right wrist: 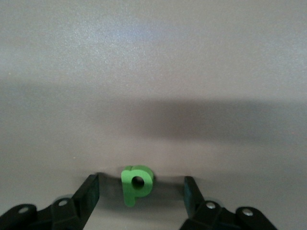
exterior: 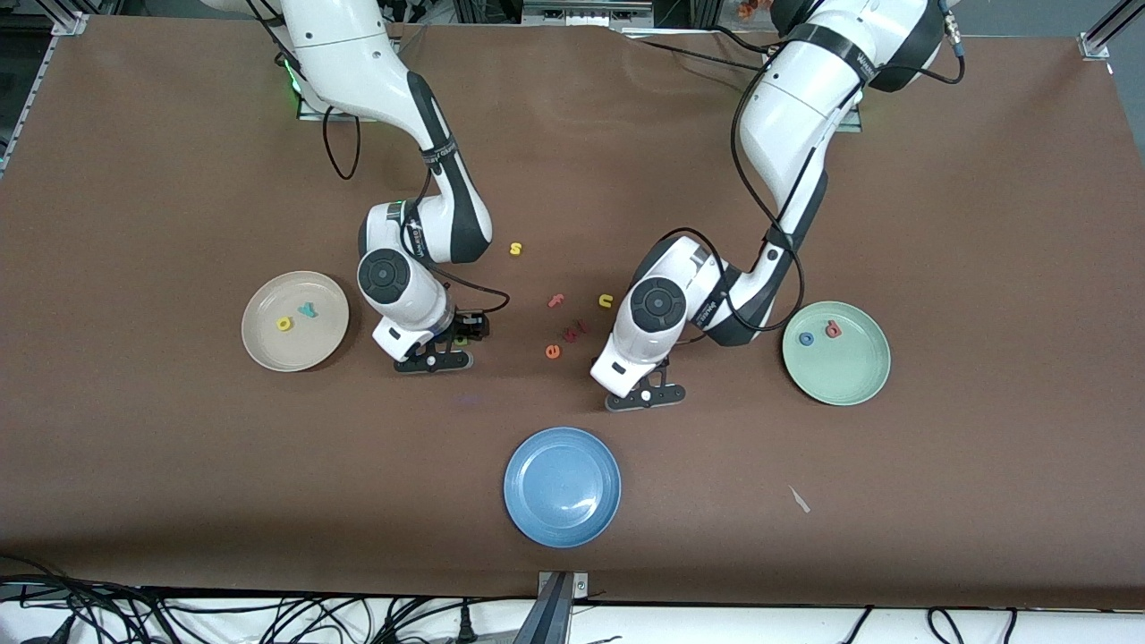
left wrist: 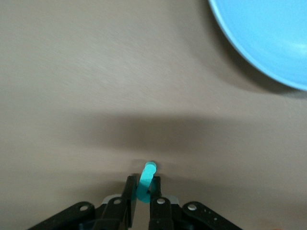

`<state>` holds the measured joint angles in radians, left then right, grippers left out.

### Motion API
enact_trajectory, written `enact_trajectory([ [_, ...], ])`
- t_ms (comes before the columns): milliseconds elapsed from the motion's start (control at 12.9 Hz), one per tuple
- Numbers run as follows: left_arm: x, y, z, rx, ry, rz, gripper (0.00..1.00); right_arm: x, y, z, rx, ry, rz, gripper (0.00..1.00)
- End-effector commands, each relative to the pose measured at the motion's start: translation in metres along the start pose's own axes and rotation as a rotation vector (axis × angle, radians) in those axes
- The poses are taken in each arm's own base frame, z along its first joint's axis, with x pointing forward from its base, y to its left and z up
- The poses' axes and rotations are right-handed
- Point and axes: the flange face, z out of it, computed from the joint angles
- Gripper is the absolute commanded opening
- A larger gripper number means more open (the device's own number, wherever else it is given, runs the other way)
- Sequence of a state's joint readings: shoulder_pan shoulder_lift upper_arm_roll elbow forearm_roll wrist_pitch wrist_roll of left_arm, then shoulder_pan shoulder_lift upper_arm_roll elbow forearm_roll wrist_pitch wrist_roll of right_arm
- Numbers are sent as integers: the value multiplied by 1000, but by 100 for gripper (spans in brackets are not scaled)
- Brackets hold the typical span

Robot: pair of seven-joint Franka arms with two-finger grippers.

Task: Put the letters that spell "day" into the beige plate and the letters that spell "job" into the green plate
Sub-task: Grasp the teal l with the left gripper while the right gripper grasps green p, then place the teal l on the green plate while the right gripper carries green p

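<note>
Wrist views: left gripper [left wrist: 143, 196] pinching j [left wrist: 145, 181], right gripper [right wrist: 141, 191] straddling d [right wrist: 135, 184]

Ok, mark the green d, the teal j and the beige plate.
green d [right wrist: 136, 184], right wrist view, around its hole.
teal j [left wrist: 146, 178], left wrist view, its stem above the fingers.
beige plate [exterior: 268, 344], front view, bare floor.

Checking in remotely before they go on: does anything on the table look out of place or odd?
Only a small pale scrap on the brown table, near the blue plate toward the left arm's end. It isn't a letter and looks like stray debris. No plate is tipped, nothing is spilled.
</note>
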<state>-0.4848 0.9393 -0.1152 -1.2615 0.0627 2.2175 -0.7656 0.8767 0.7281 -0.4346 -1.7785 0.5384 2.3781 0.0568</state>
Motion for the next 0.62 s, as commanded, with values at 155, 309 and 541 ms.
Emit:
enact_trajectory([
  [155, 35, -61, -70, 71, -82, 52, 0, 5, 0, 2, 24, 0, -12, 58],
  [309, 48, -92, -90, 98, -125, 94, 0, 5, 0, 2, 24, 0, -10, 54],
  [541, 72, -146, -135, 97, -155, 170, 0, 5, 0, 2, 24, 0, -6, 49],
])
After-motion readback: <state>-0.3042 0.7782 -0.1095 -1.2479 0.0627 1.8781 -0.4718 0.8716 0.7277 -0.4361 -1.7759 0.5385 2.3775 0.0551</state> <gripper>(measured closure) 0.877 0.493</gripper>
